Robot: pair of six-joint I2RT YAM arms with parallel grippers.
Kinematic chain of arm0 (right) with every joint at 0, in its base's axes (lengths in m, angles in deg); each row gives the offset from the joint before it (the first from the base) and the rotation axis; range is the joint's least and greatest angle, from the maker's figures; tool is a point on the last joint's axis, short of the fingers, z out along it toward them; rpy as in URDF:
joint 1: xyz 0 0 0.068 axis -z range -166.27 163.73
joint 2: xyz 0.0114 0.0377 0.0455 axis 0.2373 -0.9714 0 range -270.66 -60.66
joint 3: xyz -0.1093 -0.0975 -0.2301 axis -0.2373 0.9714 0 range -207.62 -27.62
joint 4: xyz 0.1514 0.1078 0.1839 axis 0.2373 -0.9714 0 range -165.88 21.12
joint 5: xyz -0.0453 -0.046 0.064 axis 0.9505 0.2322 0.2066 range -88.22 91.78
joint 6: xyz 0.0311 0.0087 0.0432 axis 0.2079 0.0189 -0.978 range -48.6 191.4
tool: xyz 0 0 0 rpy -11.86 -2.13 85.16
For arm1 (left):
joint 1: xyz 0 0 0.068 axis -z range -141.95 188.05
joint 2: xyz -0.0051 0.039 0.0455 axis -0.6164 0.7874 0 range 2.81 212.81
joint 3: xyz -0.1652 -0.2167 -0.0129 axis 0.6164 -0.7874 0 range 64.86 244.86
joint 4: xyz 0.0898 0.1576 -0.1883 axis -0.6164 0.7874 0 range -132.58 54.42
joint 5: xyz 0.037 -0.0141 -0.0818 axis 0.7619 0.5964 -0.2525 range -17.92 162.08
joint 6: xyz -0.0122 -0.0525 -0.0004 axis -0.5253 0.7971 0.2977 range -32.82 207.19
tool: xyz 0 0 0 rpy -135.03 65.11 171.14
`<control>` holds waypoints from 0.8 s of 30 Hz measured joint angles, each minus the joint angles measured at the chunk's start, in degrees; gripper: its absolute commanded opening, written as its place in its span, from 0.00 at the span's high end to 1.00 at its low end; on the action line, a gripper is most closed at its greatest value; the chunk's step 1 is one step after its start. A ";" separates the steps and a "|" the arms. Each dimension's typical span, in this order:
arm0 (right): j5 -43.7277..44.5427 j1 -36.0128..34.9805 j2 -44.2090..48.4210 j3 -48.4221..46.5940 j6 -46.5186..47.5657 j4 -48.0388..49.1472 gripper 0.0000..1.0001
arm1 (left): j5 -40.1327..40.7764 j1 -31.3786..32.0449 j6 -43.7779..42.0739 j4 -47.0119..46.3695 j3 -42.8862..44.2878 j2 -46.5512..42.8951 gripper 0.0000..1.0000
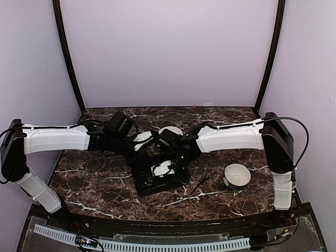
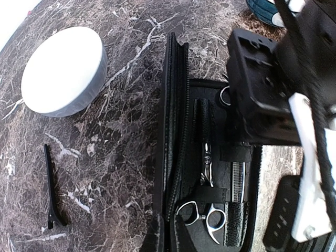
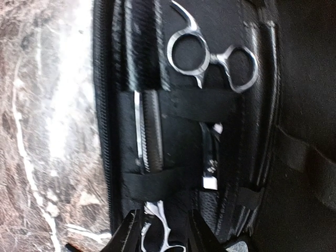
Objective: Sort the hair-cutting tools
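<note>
Black case (image 1: 157,184) centre frame, scissors (image 3: 156,212) strapped inside, lower edge of right wrist view. Right gripper (image 3: 164,231) parted, straddling handle. Left gripper (image 1: 143,138) state: cannot tell. Best close squarely, draw straight from under strap.

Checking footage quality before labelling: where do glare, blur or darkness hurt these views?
Top external: dim, case lost in shadow. Left wrist: bowl washed out, right arm blurred. Right wrist: glare on the table, scissors clear.
</note>
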 measured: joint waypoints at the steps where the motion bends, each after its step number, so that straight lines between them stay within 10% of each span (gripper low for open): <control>1: 0.00 0.31 0.02 0.13 -0.02 0.11 0.70 | -0.02 0.00 0.00 0.13 0.11 0.09 1.00; 24: -1.62 2.19 -1.51 1.01 -0.68 -2.49 0.78 | 0.02 0.00 -0.04 0.96 0.96 0.81 1.00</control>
